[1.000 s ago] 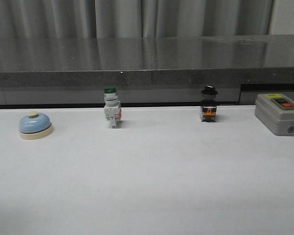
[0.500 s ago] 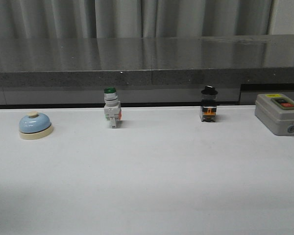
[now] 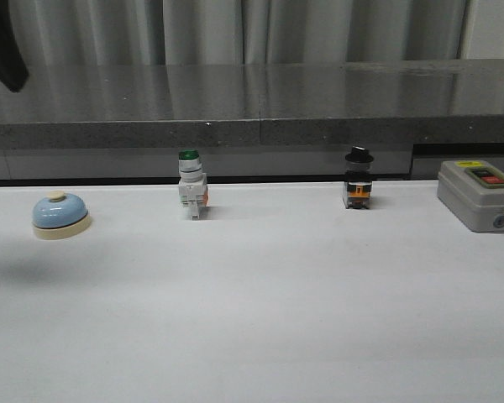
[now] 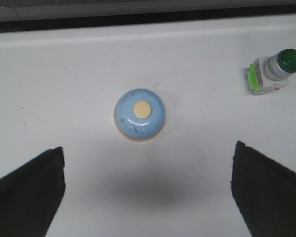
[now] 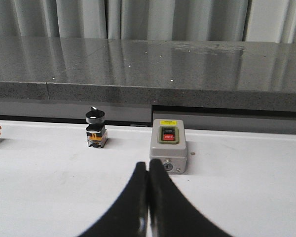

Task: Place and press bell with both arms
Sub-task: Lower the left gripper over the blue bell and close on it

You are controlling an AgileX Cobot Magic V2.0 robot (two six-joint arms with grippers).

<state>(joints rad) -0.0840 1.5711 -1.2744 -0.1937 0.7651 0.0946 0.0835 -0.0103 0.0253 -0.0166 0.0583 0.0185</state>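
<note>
The light-blue bell (image 3: 60, 215) with its cream base and button sits on the white table at the far left. A black part of my left arm (image 3: 4, 46) shows at the top left corner of the front view, high above the bell. In the left wrist view the bell (image 4: 140, 114) lies below and ahead of my left gripper (image 4: 149, 163), whose fingers (image 4: 29, 192) are wide open and empty. My right gripper (image 5: 148, 170) is shut and empty, low over the table in front of the grey box.
A green-capped white switch (image 3: 191, 185) stands at the back, left of centre. A black-knob switch (image 3: 358, 180) stands at the back right. A grey box with red and black buttons (image 3: 479, 195) sits at the far right. A dark stone ledge (image 3: 252, 101) runs behind the table.
A black part of my left arm has come into the top left corner of the front view, and its shadow now falls on the table near the bell. Nothing else moved.
</note>
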